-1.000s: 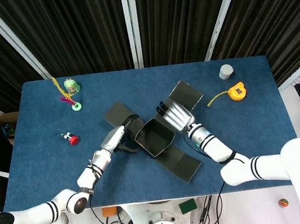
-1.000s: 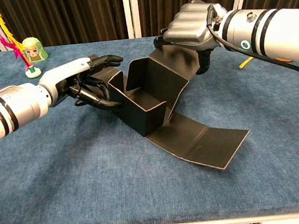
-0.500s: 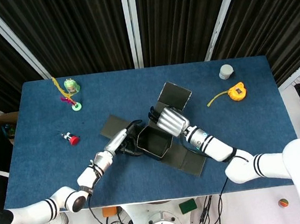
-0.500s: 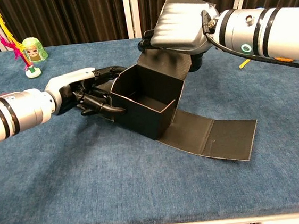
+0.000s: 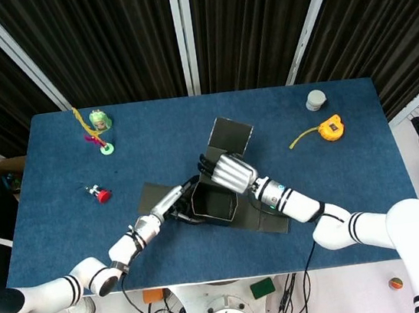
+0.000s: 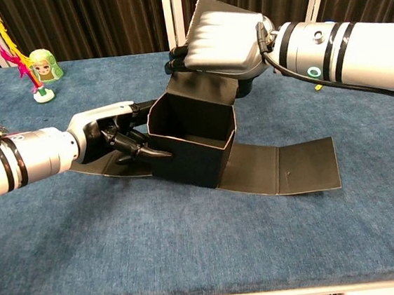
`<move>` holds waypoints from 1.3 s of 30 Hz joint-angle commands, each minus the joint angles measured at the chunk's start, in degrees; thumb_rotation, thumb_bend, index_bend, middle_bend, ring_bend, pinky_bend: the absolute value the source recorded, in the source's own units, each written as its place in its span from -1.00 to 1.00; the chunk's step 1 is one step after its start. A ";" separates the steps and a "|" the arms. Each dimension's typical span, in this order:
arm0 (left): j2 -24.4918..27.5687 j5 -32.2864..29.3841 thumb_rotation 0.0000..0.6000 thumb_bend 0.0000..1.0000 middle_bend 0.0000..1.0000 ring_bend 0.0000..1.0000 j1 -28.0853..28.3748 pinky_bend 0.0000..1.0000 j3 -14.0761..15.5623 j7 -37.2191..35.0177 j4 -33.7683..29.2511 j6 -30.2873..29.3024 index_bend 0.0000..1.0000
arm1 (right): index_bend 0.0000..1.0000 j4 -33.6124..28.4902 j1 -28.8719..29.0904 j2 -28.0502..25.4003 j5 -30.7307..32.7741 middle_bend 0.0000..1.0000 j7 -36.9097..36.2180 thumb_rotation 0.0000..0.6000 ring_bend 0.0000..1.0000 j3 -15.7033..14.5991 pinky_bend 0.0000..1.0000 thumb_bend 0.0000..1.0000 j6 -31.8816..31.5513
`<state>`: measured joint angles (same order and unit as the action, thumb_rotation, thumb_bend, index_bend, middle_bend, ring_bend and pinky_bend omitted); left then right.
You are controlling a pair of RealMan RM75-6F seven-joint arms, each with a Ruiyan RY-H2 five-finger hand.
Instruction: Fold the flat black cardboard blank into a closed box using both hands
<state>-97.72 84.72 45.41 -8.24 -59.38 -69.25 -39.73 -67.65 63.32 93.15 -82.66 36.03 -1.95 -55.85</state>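
My right hand (image 6: 224, 35) sits curled over the raised back flap of the black cardboard box (image 6: 193, 141), fingers hooked over that flap's left edge, so it holds the panel upright. My left hand (image 6: 114, 131) presses its dark fingers (image 6: 141, 152) against the box's left wall, touching it low near the front corner; I cannot tell whether it actually pinches the card or only braces it.

The box stands open-topped near the middle of the blue table (image 5: 337, 186), closer to my edge than the far one. One long flap (image 6: 284, 170) lies flat on the cloth to the right, another flat flap (image 5: 149, 193) pokes out under my left wrist.

Outward, there is bare cloth in front of the box. Well apart at the far right sit a yellow tape measure (image 5: 330, 127) and a small grey cylinder (image 5: 316, 100). Far left stand a green-haired figure (image 5: 98, 122) and a small red piece (image 5: 100, 192).
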 commanded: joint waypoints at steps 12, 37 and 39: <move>0.35 0.56 1.00 -0.72 -0.55 0.07 1.81 0.79 2.24 -6.19 1.16 0.95 -0.55 | -0.80 1.90 -1.49 1.60 -3.73 -0.74 -4.74 1.00 0.43 2.22 1.00 -0.35 0.34; 6.46 -0.02 1.00 -0.72 -0.47 0.08 -0.15 0.79 3.35 -0.43 -6.82 -2.72 -0.46 | -1.00 -7.25 -7.46 -6.93 5.16 -1.00 -20.61 1.00 0.22 4.32 1.00 -0.49 11.07; 7.02 0.34 1.00 -0.72 -0.48 0.08 -0.22 0.79 3.51 -1.05 -7.30 -3.13 -0.46 | -1.00 -7.26 -7.79 -6.79 4.29 -1.00 -22.99 1.00 0.23 4.43 1.00 -0.49 10.72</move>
<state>-90.84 84.93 45.25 -4.85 -60.28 -76.37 -42.72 -75.33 55.80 86.00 -77.68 14.79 2.50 -45.41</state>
